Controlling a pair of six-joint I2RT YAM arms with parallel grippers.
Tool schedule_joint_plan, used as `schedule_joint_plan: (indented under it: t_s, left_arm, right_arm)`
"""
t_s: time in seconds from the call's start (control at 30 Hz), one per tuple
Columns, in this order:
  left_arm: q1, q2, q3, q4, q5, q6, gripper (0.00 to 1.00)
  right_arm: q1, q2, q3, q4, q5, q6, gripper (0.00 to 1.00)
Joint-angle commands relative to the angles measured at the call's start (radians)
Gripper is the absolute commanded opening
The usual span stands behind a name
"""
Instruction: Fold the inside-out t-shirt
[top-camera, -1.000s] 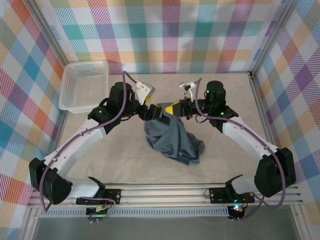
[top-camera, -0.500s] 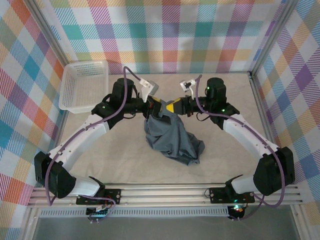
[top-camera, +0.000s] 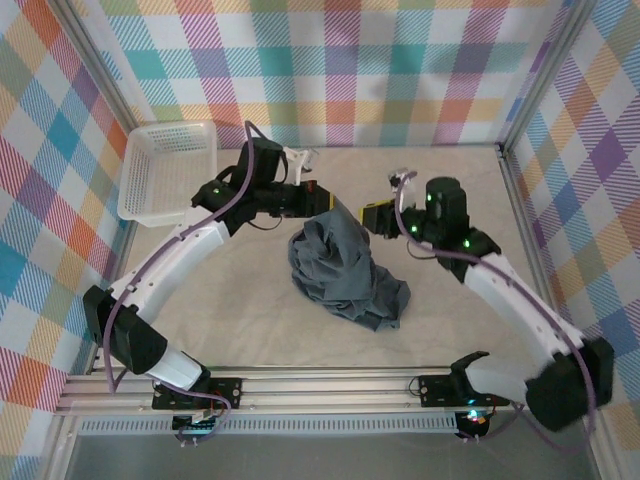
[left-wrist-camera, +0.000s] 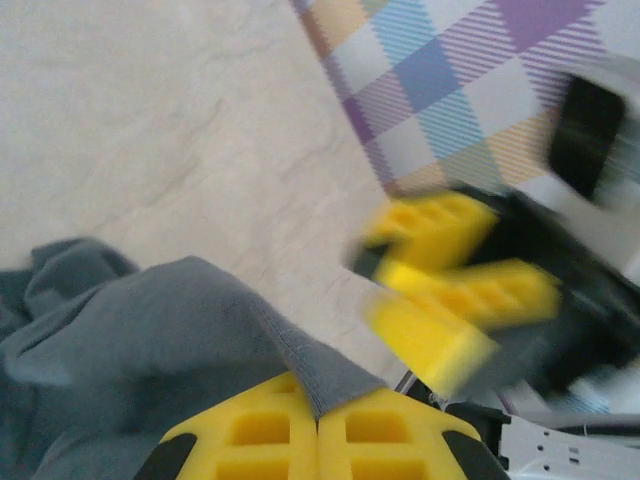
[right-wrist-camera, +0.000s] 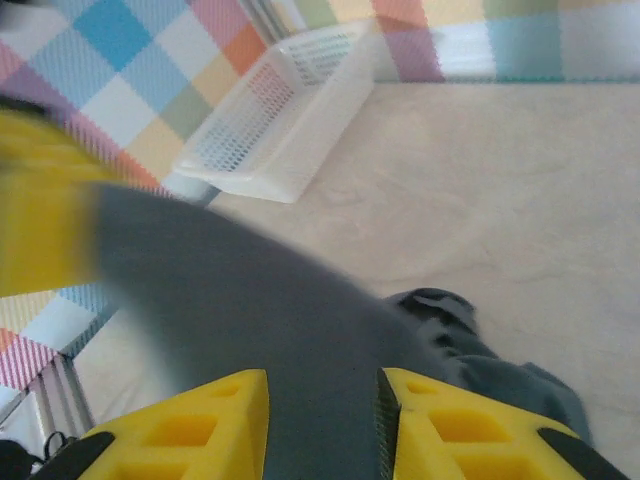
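Grey t-shirt (top-camera: 345, 275) bunched on counter (top-camera: 250, 310); left hand (top-camera: 322, 202) pinches its top edge; right hand (top-camera: 371, 214) parted, just beside.

Bright, even light; wrist views motion-blurred, the t-shirt (right-wrist-camera: 250, 300) smeared up close.

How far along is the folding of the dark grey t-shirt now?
Done: nothing; the dark slate-grey soft cloth t-shirt lies crumpled. In hand: the left gripper is shut on its edge; the right gripper stands open beside it. Left: spreading and every fold.
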Motion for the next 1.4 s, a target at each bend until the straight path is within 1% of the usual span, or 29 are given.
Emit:
schedule_joint_plan:
  t_s: [0.0, 0.1, 0.2, 0.23, 0.3, 0.37, 0.43, 0.47, 0.5, 0.53, 0.57, 0.6, 0.67, 0.73, 0.77, 0.83, 0.87, 0.93, 1.0, 1.03, 1.07, 1.1, 1.13, 1.17, 1.23, 1.27, 1.3, 1.33, 1.37]
  left_arm:
    - [-0.004, 0.017, 0.03, -0.051, -0.035, -0.084, 0.0]
    - [-0.006, 0.048, 0.062, -0.058, -0.031, -0.136, 0.0]
    - [-0.012, 0.071, 0.083, -0.054, -0.035, -0.182, 0.0]
    - [-0.014, 0.077, 0.089, -0.053, -0.037, -0.198, 0.0]
    - [-0.015, 0.089, 0.1, -0.053, -0.038, -0.224, 0.0]
    - [-0.018, 0.1, 0.113, -0.056, -0.031, -0.24, 0.0]
    - [-0.023, 0.106, 0.124, -0.059, -0.018, -0.248, 0.0]
    - [-0.026, 0.106, 0.129, -0.065, -0.019, -0.246, 0.0]
    - [-0.029, 0.106, 0.132, -0.072, -0.019, -0.245, 0.0]
    - [-0.031, 0.103, 0.131, -0.074, -0.022, -0.247, 0.0]
    - [-0.031, 0.101, 0.131, -0.074, -0.022, -0.248, 0.0]
    - [-0.03, 0.097, 0.131, -0.079, -0.027, -0.247, 0.0]
    - [-0.029, 0.093, 0.135, -0.097, -0.046, -0.238, 0.0]
    - [-0.028, 0.089, 0.141, -0.117, -0.068, -0.224, 0.0]
    - [-0.026, 0.089, 0.143, -0.123, -0.075, -0.218, 0.0]
    - [-0.021, 0.091, 0.143, -0.132, -0.083, -0.213, 0.0]
    - [-0.016, 0.092, 0.144, -0.134, -0.083, -0.21, 0.0]
    - [-0.005, 0.092, 0.143, -0.143, -0.084, -0.201, 0.0]
    - [0.001, 0.091, 0.142, -0.153, -0.095, -0.177, 0.0]
    - [0.002, 0.092, 0.142, -0.159, -0.1, -0.165, 0.0]
    - [0.001, 0.092, 0.141, -0.158, -0.098, -0.157, 0.0]
    - [0.001, 0.097, 0.14, -0.152, -0.087, -0.155, 0.0]
    - [0.001, 0.102, 0.139, -0.145, -0.072, -0.157, 0.0]
    - [0.0, 0.107, 0.138, -0.137, -0.056, -0.164, 0.0]
    - [-0.002, 0.116, 0.132, -0.108, -0.028, -0.19, 0.0]
    - [-0.004, 0.117, 0.127, -0.094, -0.018, -0.2, 0.0]
    - [-0.008, 0.118, 0.125, -0.084, -0.013, -0.206, 0.0]
    - [-0.011, 0.12, 0.127, -0.08, -0.015, -0.209, 0.0]
    - [-0.014, 0.121, 0.129, -0.081, -0.017, -0.209, 0.0]
  right_arm:
    - [0.128, -0.078, -0.021, -0.035, 0.233, 0.17, 0.33]
    - [0.242, -0.047, 0.013, -0.103, 0.319, 0.332, 0.32]
    - [0.309, 0.026, 0.062, -0.152, 0.387, 0.413, 0.35]
    - [0.323, 0.058, 0.085, -0.169, 0.411, 0.416, 0.37]
    - [0.342, 0.125, 0.144, -0.237, 0.46, 0.42, 0.46]
    - [0.365, 0.182, 0.193, -0.281, 0.528, 0.368, 0.53]
    - [0.382, 0.24, 0.257, -0.375, 0.67, 0.336, 0.6]
    - [0.382, 0.264, 0.282, -0.417, 0.734, 0.322, 0.62]
    - [0.382, 0.284, 0.299, -0.446, 0.803, 0.301, 0.62]
    - [0.381, 0.297, 0.303, -0.456, 0.851, 0.274, 0.61]
    - [0.379, 0.302, 0.299, -0.451, 0.878, 0.241, 0.56]
    - [0.376, 0.3, 0.291, -0.44, 0.877, 0.202, 0.5]
    - [0.358, 0.28, 0.268, -0.419, 0.815, 0.136, 0.33]
    - [0.328, 0.235, 0.229, -0.408, 0.734, 0.101, 0.25]
    - [0.304, 0.213, 0.205, -0.395, 0.674, 0.088, 0.22]
    - [0.233, 0.145, 0.141, -0.363, 0.494, 0.063, 0.1]
    - [0.194, 0.113, 0.11, -0.346, 0.417, 0.06, 0.06]
    - [0.09, 0.032, 0.034, -0.315, 0.265, 0.085, 0.03]
    - [0.014, -0.037, -0.036, -0.244, 0.076, 0.074, 0.05]
    - [0.002, -0.061, -0.062, -0.222, 0.018, 0.06, 0.04]
    - [0.002, -0.065, -0.068, -0.225, -0.009, 0.04, 0.03]
    - [0.004, -0.061, -0.063, -0.228, -0.065, 0.021, 0.03]
    - [0.009, -0.052, -0.055, -0.224, -0.12, 0.013, 0.11]
    - [0.023, -0.045, -0.049, -0.214, -0.13, 0.024, 0.23]
    - [0.052, -0.026, -0.038, -0.166, -0.123, 0.073, 0.48]
    - [0.058, -0.013, -0.036, -0.14, -0.105, 0.089, 0.57]
    - [0.061, 0.005, -0.032, -0.125, -0.057, 0.109, 0.65]
    - [0.061, 0.027, -0.028, -0.11, -0.018, 0.111, 0.66]
    - [0.061, 0.051, -0.021, -0.096, 0.002, 0.1, 0.63]
